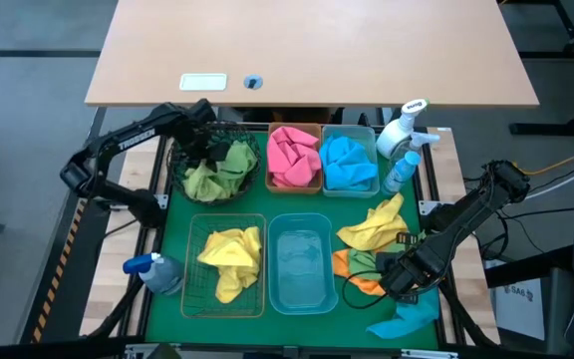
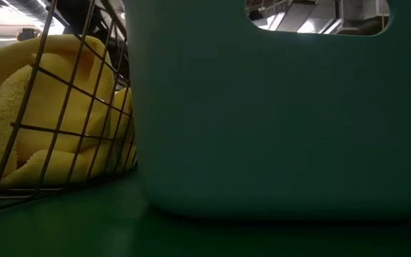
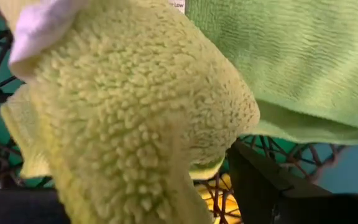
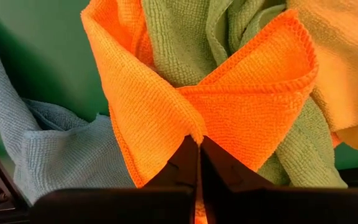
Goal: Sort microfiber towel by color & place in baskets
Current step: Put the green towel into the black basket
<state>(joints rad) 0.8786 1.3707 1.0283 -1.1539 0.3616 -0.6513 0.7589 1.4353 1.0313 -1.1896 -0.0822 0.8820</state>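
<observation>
Beside the towel pile, right tool [image 4: 199, 146] pinches orange towel [image 4: 241, 118]; left tool's state unclear.

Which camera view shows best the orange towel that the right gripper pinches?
The right wrist view: the orange towel is in the middle of it, pinched by the shut right gripper. The high view shows only a small orange patch beside that gripper. The low and left wrist views show none.

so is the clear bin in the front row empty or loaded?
Empty. The high view shows the clear bin with only its bare floor inside, while the wire basket beside it holds a yellow towel.
</observation>
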